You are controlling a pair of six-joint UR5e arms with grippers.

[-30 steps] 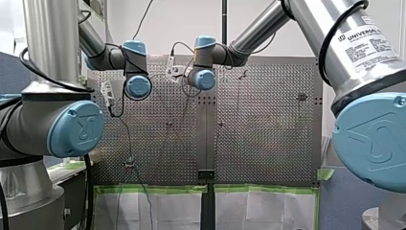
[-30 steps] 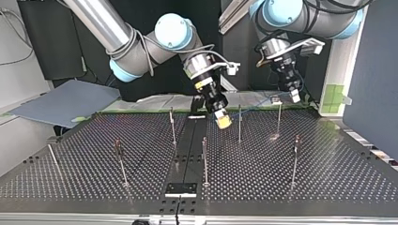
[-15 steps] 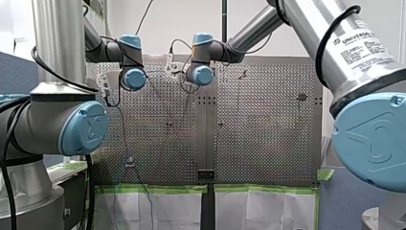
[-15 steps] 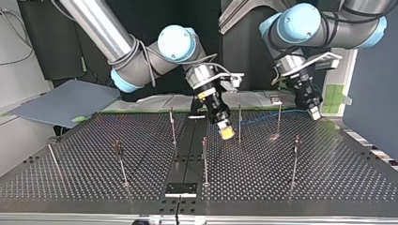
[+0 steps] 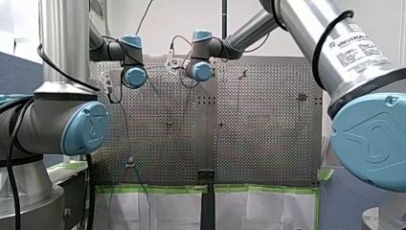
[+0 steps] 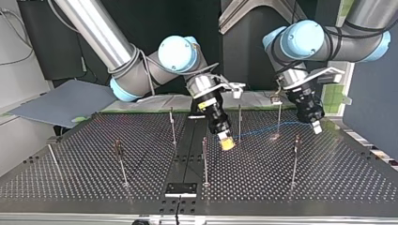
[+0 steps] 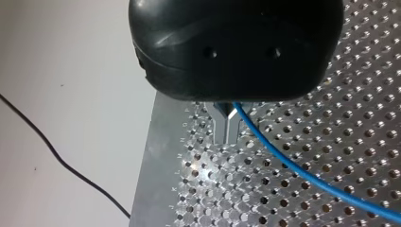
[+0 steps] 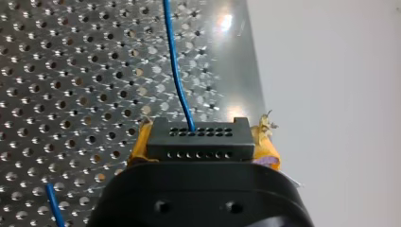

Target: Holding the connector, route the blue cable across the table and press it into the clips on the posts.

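In the right wrist view my right gripper [image 8: 201,144] is shut on a black connector [image 8: 198,131], held between yellow pads [image 8: 140,144]. The blue cable [image 8: 176,71] leaves the connector's face and runs out over the perforated plate. In the top view that gripper [image 6: 227,142] hangs low near the middle, beside a thin post [image 6: 239,123]. From there the blue cable [image 6: 267,129] stretches to my left gripper [image 6: 316,126] at the view's right. The left wrist view shows my left gripper [image 7: 228,127] with metal fingers shut on the blue cable [image 7: 302,171].
Several thin posts stand on the perforated table [image 6: 94,183], among them one with a clip on top [image 6: 279,115], one at the middle [image 6: 204,159] and one at the top view's right [image 6: 294,159]. A black plate [image 6: 181,189] lies near the front edge.
Both grippers have come down and toward the top view's camera. My left gripper has swung to that view's right, and the blue cable now runs taut between the two grippers.
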